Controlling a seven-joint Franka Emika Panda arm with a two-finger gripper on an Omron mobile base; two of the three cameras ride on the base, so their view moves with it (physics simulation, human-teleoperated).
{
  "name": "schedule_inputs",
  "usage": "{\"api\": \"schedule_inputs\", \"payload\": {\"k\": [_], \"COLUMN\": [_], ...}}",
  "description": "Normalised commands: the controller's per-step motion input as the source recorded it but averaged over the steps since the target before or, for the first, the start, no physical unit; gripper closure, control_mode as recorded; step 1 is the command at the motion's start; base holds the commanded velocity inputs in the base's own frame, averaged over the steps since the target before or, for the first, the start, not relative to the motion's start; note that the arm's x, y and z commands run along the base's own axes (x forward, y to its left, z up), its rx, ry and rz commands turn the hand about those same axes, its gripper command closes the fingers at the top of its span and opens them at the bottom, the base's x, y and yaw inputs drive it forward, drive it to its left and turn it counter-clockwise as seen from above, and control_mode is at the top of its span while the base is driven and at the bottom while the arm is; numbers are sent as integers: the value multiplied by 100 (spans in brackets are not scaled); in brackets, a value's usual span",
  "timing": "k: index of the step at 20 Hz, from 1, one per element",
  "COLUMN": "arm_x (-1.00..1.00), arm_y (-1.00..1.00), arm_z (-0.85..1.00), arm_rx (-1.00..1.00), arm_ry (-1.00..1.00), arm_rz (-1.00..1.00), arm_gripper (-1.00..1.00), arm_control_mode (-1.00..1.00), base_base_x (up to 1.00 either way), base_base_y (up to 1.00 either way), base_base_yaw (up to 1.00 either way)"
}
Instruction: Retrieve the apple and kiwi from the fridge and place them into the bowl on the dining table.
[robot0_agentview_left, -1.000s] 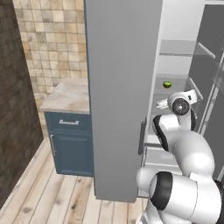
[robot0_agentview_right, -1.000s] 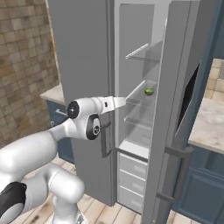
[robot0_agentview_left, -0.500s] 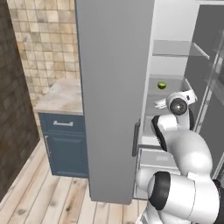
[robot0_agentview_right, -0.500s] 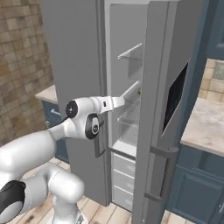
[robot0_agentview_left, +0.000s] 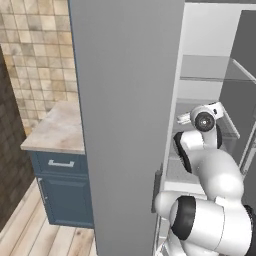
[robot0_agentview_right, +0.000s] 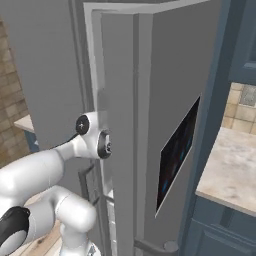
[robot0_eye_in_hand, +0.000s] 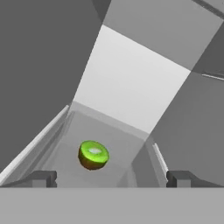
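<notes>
Hand view puts the kiwi (robot0_eye_in_hand: 93, 154) ahead on the fridge (robot0_agentview_left: 130, 100) shelf, left of centre between my claw (robot0_eye_in_hand: 112, 178) tips, spread wide and empty.

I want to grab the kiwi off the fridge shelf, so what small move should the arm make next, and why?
Probably ease the end effector straight forward, nudging slightly toward the kiwi: its jaws stand wide open and the fruit lies ahead on the fridge shelf, not yet between the fingertips.

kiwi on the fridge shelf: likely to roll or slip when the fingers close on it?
The kiwi looks round with a flat cut green top, so a nudge could roll it along the smooth shelf. It seems small and light, probably easy to lift. The open gripper spans it widely, so off-centre closing may push it sideways.
</notes>
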Motion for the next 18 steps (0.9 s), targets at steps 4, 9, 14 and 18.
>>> {"api": "schedule_inputs", "payload": {"k": [4,9,14,18], "arm_x": [0,0,0,0], "arm_y": [0,0,0,0], "arm_z": [0,0,0,0], "arm_rx": [0,0,0,0], "arm_ry": [0,0,0,0], "arm_rz": [0,0,0,0], "arm_gripper": [-100,-100,-100,-100], "arm_control_mode": [100,100,100,100], "base_base_x": [51,13,0,0], "base_base_y": [-37,-4,0,0], "base_base_yaw": [0,0,0,0]}}
